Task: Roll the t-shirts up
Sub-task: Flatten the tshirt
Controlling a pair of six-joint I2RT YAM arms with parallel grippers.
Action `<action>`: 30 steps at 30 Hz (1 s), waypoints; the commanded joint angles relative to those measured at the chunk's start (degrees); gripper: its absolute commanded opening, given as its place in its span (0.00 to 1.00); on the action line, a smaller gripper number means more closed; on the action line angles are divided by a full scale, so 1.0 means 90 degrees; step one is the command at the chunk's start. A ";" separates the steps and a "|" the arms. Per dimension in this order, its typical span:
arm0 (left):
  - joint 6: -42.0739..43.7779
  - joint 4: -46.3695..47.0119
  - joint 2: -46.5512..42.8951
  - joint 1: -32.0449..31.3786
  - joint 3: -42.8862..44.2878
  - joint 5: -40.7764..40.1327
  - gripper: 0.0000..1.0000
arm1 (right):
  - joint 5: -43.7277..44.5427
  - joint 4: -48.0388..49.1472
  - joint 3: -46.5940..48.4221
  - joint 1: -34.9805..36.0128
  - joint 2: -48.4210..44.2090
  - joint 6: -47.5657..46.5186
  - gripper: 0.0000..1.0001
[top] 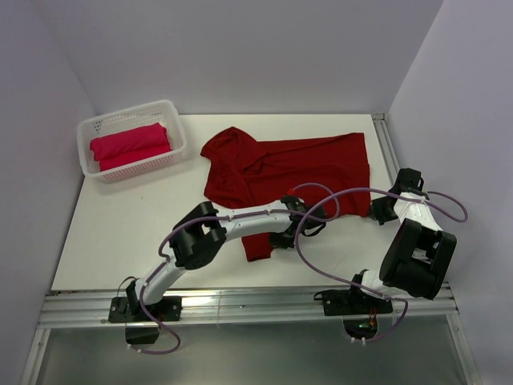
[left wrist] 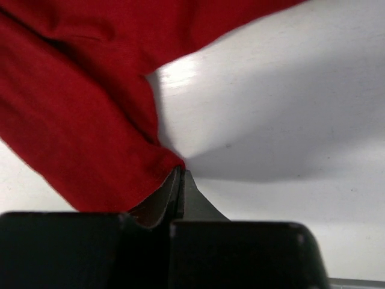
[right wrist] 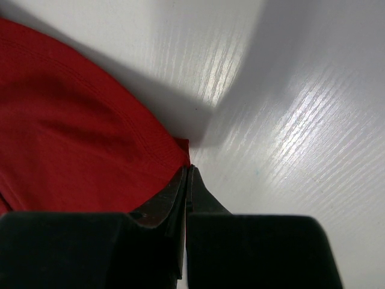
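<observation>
A dark crimson t-shirt lies spread across the middle of the white table, its left side bunched and a sleeve folded toward the near edge. My left gripper sits at its near hem, jaws pressed together on a corner of the cloth at the fingertips. Shut as well, my right gripper pinches the shirt's near right corner at its tips. A brighter pinkish-red t-shirt lies rolled inside the basket.
A white lattice basket stands at the back left of the table. Grey walls close in the left, back and right sides. A metal rail runs along the near edge, where both arm bases are bolted.
</observation>
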 commanded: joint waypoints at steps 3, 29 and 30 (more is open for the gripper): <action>-0.0581 -0.0064 -0.1416 0.0390 -0.0322 0.0060 0.00 | -0.0059 0.0051 0.0045 0.0025 -0.0089 -0.0012 0.00; -0.4748 0.0005 -0.8614 0.1592 -0.6660 0.0520 0.00 | 0.0302 -0.1247 -0.0298 0.0318 -0.1339 -0.0471 0.00; -0.4800 0.0121 -0.8993 0.1592 -0.6952 0.0597 0.00 | 0.0302 -0.1257 -0.0298 0.0318 -0.1349 -0.0442 0.00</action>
